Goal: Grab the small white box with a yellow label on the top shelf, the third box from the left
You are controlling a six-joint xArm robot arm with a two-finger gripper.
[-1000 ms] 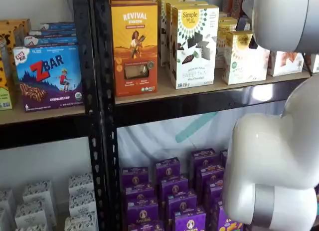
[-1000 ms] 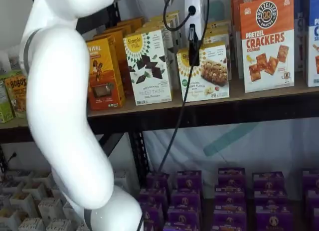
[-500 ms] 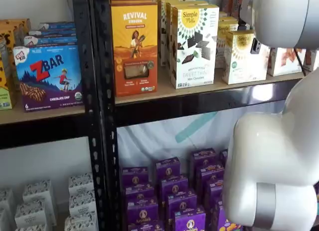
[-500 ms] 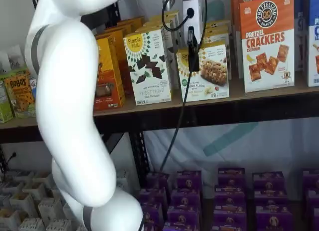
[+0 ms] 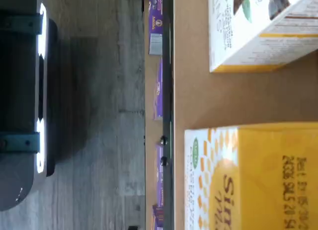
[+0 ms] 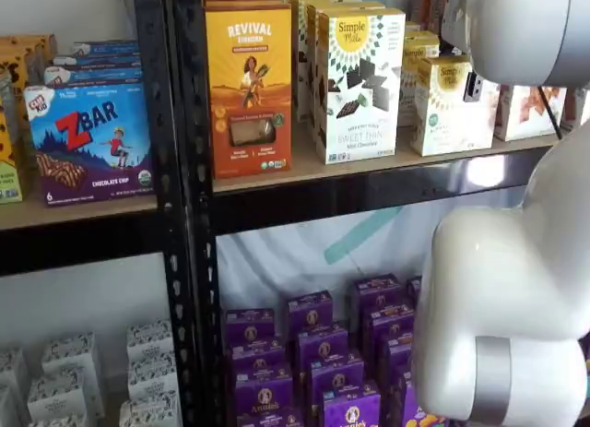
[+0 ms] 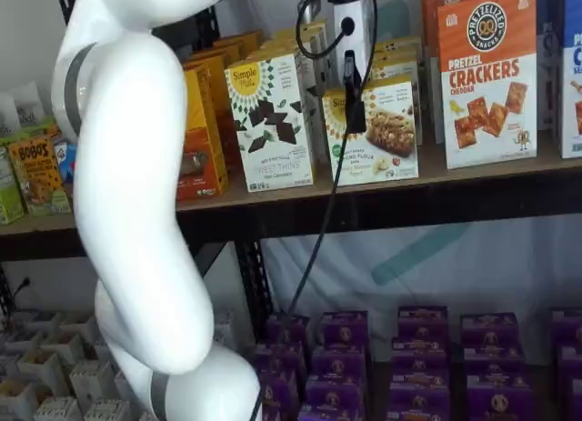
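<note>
The small white box with a yellow sunburst label shows in both shelf views [image 6: 449, 113] [image 7: 389, 137], on the top shelf [image 7: 473, 171] to the right of a taller white box with dark squares [image 7: 271, 121]. In the wrist view its yellow top [image 5: 253, 180] is close below the camera. My gripper [image 7: 353, 98] hangs in front of the small box's left part. Only one black finger [image 6: 473, 86] shows, side-on, so I cannot tell whether it is open or shut. It holds nothing that I can see.
An orange Revival box [image 6: 249, 77] stands left of the taller white box. An orange-and-white cracker box [image 7: 486, 75] stands right of the small box. A black upright [image 6: 189, 215] divides the shelves. Purple boxes [image 7: 418, 366] fill the lower level. My white arm [image 7: 127, 194] covers the left side.
The arm's large white link has swung a little to the right in front of the orange box. The gripper has barely shifted in front of the small white box.
</note>
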